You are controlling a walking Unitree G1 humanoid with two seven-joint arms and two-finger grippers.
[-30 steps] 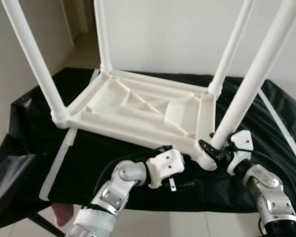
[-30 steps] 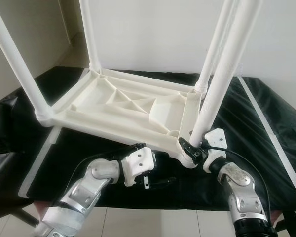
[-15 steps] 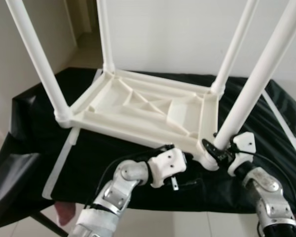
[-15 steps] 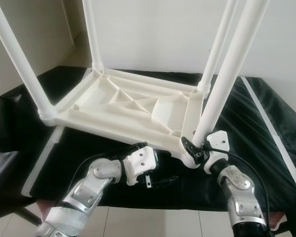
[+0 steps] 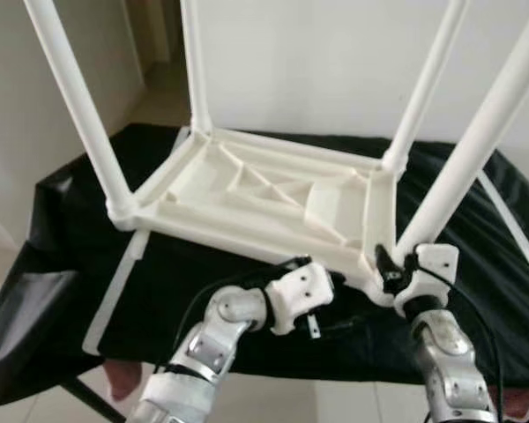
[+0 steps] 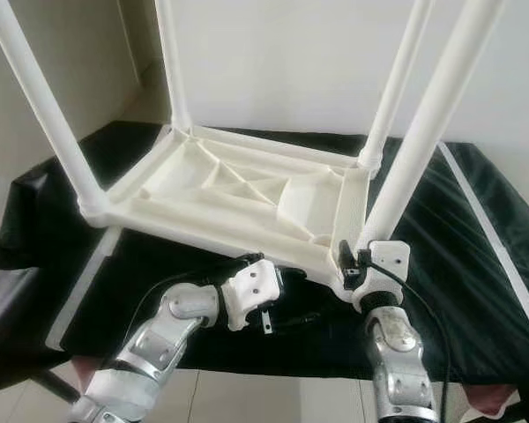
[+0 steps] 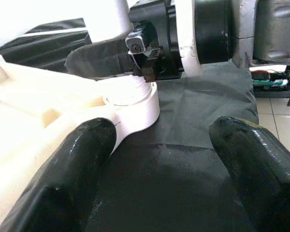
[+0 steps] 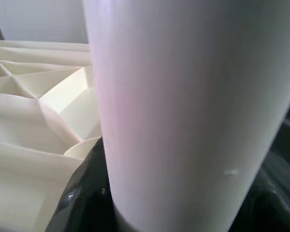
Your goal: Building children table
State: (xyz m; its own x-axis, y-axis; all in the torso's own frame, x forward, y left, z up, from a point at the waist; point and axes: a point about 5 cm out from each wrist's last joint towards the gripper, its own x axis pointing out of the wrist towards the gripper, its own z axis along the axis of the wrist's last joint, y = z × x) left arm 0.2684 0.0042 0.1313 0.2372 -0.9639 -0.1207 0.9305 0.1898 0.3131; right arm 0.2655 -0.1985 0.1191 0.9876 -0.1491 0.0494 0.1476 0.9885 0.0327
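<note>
1. With all four legs standing up from the corner sockets, looks largely assembled: upside-down white children table [image 5: 264, 198] resting on a black-covered table [image 5: 70, 220], ribbed underside facing up.
2. Near right leg [image 6: 423, 150] pinched low down between the fingers of the right gripper [image 6: 353, 262], just above its corner socket [image 7: 135, 104]; black fingers wrapped on either side of the white tube in the right wrist view.
3. Judging by that grip, probably still being seated or twisted home in the socket; cannot tell from these pictures whether fully tight.
4. Left gripper [image 7: 159, 159] held low at the near edge of the tabletop, fingers [image 7: 70, 169] spread wide apart and holding nothing; one finger close against the white rim, the other over bare black cloth, the socket and the right gripper straight ahead between them.
5. Likely left to do: confirm each leg is firm, release the near right leg, then turn the piece upright onto its feet.
6. Other three legs: far left [image 5: 194, 66], near left [image 5: 79, 106] and far right [image 5: 428, 84], well away from both sets of fingers and upright or nearly so.
7. Containers: none to report; the moulded hollows in the underside [image 6: 247, 189] appear empty, no screws or loose parts seen in them.
</note>
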